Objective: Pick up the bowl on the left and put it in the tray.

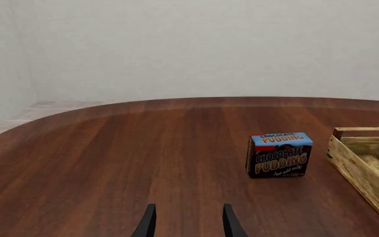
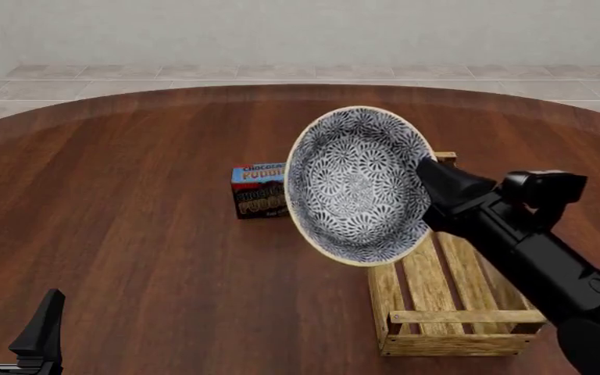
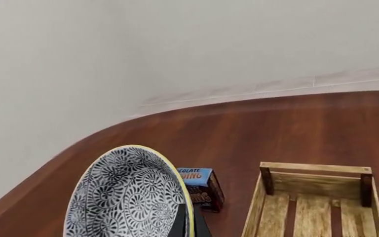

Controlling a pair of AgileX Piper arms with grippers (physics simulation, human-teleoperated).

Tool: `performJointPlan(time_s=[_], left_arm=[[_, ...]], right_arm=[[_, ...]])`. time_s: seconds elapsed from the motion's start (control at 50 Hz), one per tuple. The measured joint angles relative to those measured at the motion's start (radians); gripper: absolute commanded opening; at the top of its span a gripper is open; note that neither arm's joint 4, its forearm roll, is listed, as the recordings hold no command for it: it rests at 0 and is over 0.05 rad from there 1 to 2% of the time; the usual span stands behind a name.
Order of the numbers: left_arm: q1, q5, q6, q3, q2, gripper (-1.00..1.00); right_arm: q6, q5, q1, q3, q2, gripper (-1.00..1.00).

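While right pincer grips bowl, left pincer released, box reads "CHOCOLATE PUDDING"

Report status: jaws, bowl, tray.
Right gripper shut on bowl, lifted, tilted on edge near tray. Left gripper open, idle. Pudding box left of tray, clear.

Right hand grips the bowl by its rim — tilted, lifted above the tray.

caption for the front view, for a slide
Right gripper holds the floral bowl tilted on edge above the wooden tray, pudding box behind.
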Motion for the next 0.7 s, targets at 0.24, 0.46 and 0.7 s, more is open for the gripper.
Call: performJointPlan(time_s=[0.24, 0.46, 0.7], left_arm=[[0.000, 0.000, 0.000, 0.000, 0.000, 1.00], [0.000, 0.000, 0.000, 0.000, 0.000, 1.00], [0.000, 0.000, 0.000, 0.000, 0.000, 1.00]], right_arm=[[-0.007, -0.021, -0.059, 0.009, 0.020, -1.00], [-0.001, -0.037, -0.116, 0.012, 0.051, -1.00], [0.013, -0.045, -0.169, 0.009, 0.081, -1.00]])
